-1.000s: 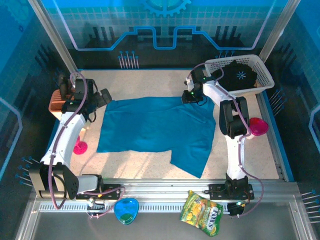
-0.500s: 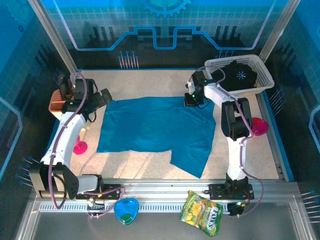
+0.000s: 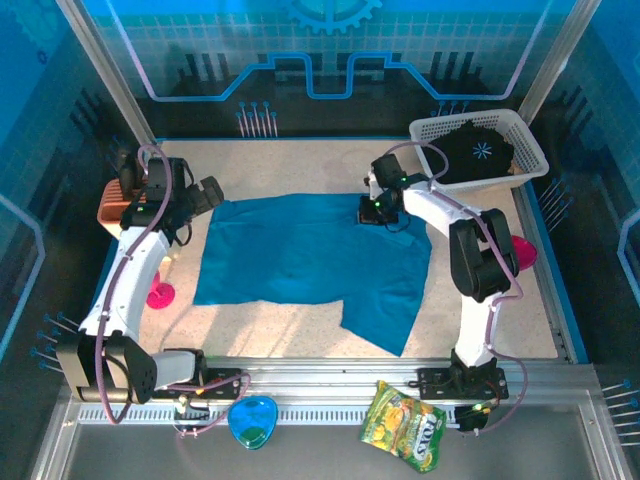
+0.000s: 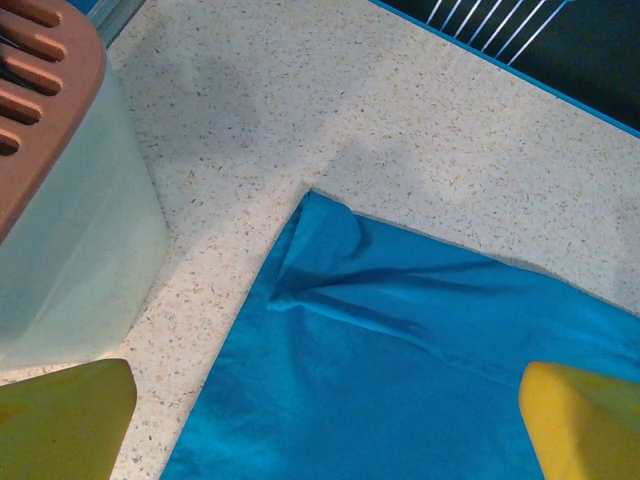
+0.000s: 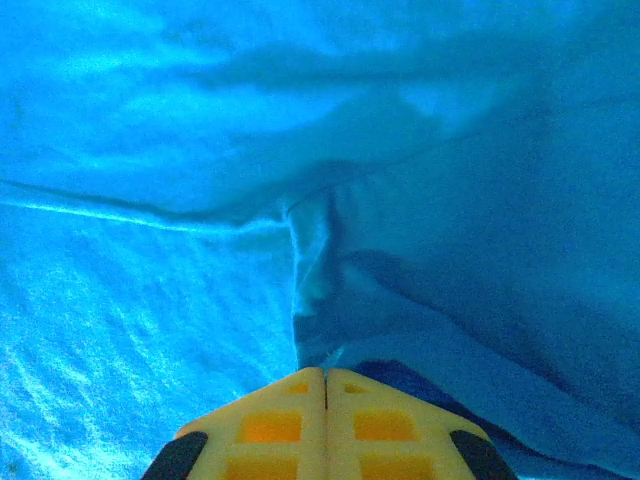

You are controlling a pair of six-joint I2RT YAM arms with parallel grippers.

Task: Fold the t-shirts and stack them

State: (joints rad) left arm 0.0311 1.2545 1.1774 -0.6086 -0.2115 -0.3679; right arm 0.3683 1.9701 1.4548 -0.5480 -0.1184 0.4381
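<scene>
The teal-blue t-shirt (image 3: 310, 260) lies spread flat on the middle of the table. My right gripper (image 3: 373, 209) is at its far edge, right of centre. In the right wrist view its fingertips (image 5: 325, 372) are pressed together, shut on a raised fold of the teal-blue t-shirt (image 5: 315, 290). My left gripper (image 3: 210, 190) hovers over the shirt's far left corner. The left wrist view shows that gripper (image 4: 320, 420) open, with the creased corner of the t-shirt (image 4: 330, 240) ahead of it. The black t-shirt (image 3: 478, 152) with a white starburst lies bunched in the white mesh basket (image 3: 532, 150).
A pale container with a brown slotted lid (image 3: 110, 205) (image 4: 70, 240) stands at the left edge beside my left arm. Pink items sit at the left (image 3: 160, 294) and right (image 3: 518, 252). A blue heart-shaped dish (image 3: 252, 420) and a green snack bag (image 3: 405, 425) rest on the front rail.
My right gripper has moved nearer and slightly left, away from the basket, leaving the shirt's far right corner in place. The left arm has stayed put.
</scene>
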